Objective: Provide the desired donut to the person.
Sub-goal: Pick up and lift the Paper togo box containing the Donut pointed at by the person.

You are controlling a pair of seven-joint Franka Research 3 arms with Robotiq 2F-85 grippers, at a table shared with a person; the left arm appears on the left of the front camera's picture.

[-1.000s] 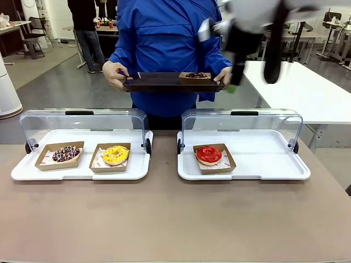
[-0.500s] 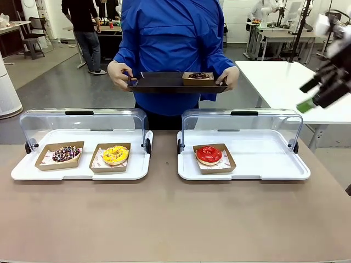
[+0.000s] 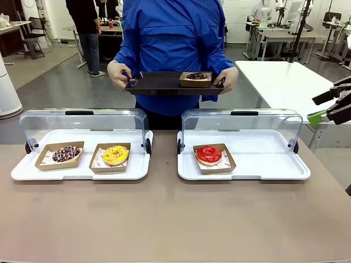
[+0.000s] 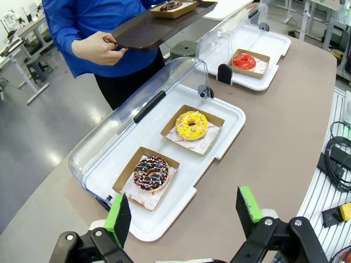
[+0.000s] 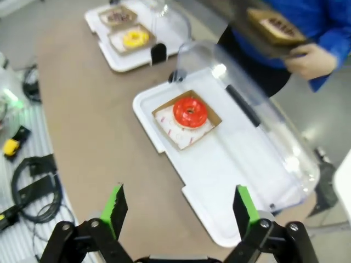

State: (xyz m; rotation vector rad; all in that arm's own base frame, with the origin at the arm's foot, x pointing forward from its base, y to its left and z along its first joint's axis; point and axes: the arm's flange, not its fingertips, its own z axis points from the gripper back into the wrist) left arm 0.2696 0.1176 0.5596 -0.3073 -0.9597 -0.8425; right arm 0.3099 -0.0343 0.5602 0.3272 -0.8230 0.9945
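Note:
The person (image 3: 170, 38) in a blue jacket stands across the table, both hands on a dark tray (image 3: 159, 82) bearing a boxed chocolate donut (image 3: 196, 77). On the left white tray (image 3: 22, 170) lie a sprinkled chocolate donut (image 3: 66, 154) and a yellow donut (image 3: 115, 154). A red donut (image 3: 209, 154) sits in its box on the right white tray (image 3: 274, 164). My right gripper (image 3: 313, 108) hangs open at the far right, above and beyond that tray, with nothing in it. My left gripper (image 4: 184, 211) is open short of the sprinkled donut (image 4: 151, 172), also with nothing in it.
Both white trays have clear lids (image 3: 82, 123) tilted open toward the person. A white table (image 3: 290, 87) stands behind at the right. Cables (image 4: 337, 159) lie on a ribbed rail off the table's edge. The brown tabletop (image 3: 175, 219) is bare in front of the trays.
My right arm has swung away from the person's tray to the far right and dropped lower. The boxed chocolate donut stays on the tray the person holds.

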